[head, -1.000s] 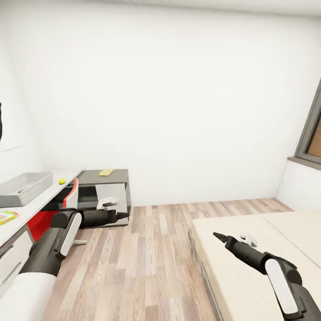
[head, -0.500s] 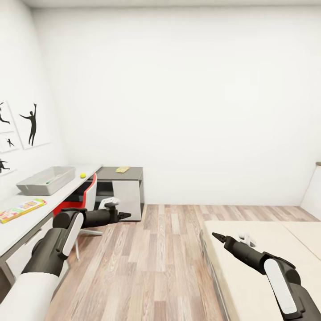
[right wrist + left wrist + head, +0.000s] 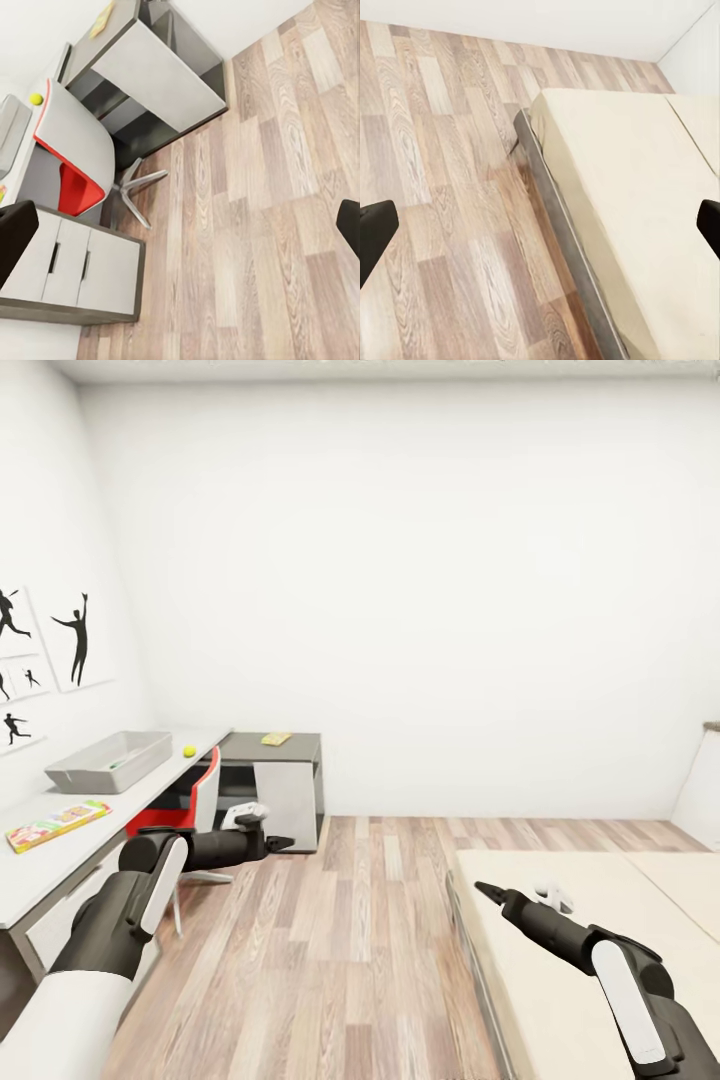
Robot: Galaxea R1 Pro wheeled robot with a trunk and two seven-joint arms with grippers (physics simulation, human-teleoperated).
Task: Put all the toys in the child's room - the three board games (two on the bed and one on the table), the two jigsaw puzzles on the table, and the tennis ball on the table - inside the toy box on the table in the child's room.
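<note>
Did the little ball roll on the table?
No. The ball sits just past the toy box corner on the table, as before; only the camera turned.

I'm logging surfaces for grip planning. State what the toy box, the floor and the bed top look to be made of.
Toy box: looks like matte light-grey plastic, with smooth sloped walls and a rolled rim. Floor: wood or wood-look planks, with grain and plank seams showing and a faint sheen. Bed top: plain cream-beige, probably matte fabric, though no weave shows, so that is a guess.
</note>
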